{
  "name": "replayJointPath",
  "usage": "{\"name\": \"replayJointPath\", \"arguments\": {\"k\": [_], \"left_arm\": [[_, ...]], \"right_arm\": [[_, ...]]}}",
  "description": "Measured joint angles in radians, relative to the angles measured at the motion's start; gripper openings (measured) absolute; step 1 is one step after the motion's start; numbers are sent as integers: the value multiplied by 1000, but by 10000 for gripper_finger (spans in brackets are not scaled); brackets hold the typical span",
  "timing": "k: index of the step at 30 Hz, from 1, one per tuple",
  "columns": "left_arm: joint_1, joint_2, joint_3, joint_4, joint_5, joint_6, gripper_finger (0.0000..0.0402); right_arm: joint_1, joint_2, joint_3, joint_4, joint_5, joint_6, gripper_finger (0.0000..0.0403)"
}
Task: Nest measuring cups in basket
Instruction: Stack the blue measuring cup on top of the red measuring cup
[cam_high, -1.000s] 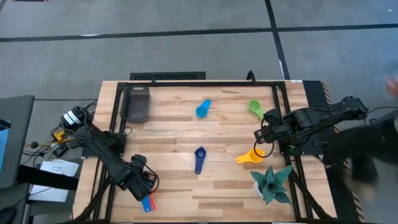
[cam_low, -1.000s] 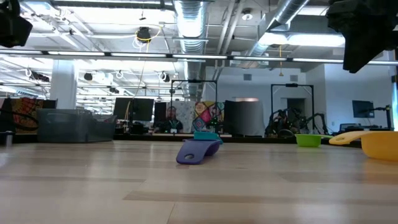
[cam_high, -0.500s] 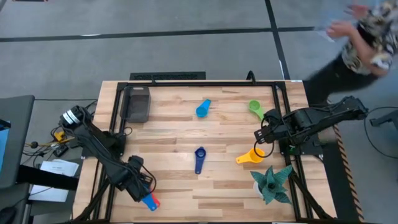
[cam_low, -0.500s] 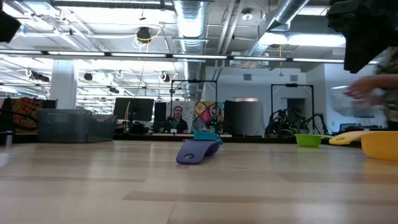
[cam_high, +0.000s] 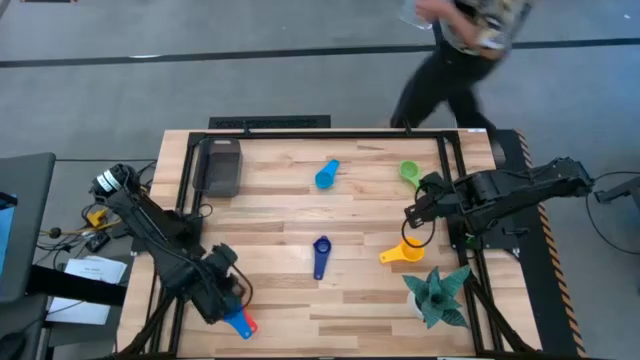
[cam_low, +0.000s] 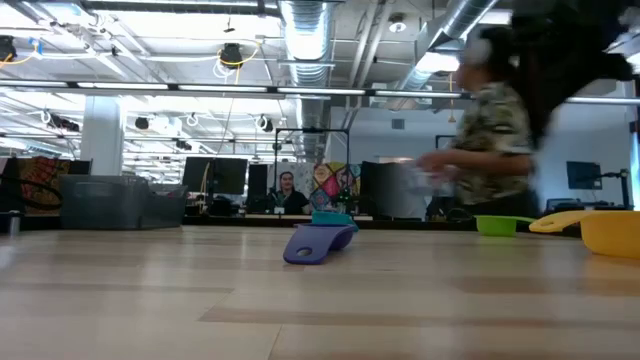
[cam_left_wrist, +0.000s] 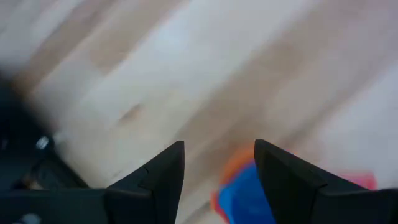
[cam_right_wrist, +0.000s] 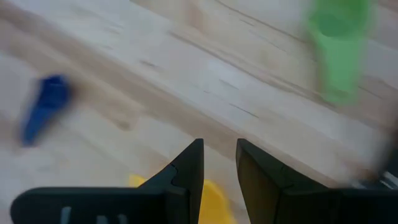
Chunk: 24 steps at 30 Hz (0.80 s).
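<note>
Wooden tabletop (cam_high: 280, 210): your basket (cam_high: 221, 166) sits at the far left corner, contents unclear. Left gripper (cam_high: 232, 305) hangs part-open over stacked blue and red cups (cam_high: 240, 322); right gripper (cam_high: 413, 215), part-open and empty, hovers above the yellow cup (cam_high: 402, 251).

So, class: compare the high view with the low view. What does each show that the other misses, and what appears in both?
Only the high view shows the left gripper by the red and blue cups, the right gripper, and the teal plant. Only the low view shows the room's ceiling lights and monitors. Both show the basket, dark blue cup, green cup, yellow cup, and a passing person.
</note>
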Motion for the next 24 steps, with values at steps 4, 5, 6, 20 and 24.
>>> {"name": "replayJointPath", "arguments": {"k": [4, 5, 6, 20, 24], "left_arm": [[-18, 0, 25, 145, 12, 200, 183], [-24, 0, 31, 182, 11, 238, 183], [-29, 0, 33, 225, 11, 275, 182], [-166, 15, 36, 559, 145, 480, 33], [-187, 67, 36, 607, 197, 461, 5]], "right_arm": [[-30, 0, 0, 366, -16, -238, 118], [-30, 4, 0, 480, -17, -289, 118], [-30, 12, 1, 594, -24, -332, 118], [25, 421, 79, 1161, -192, -426, 118], [57, 568, 202, 1184, -195, -466, 118]]}}
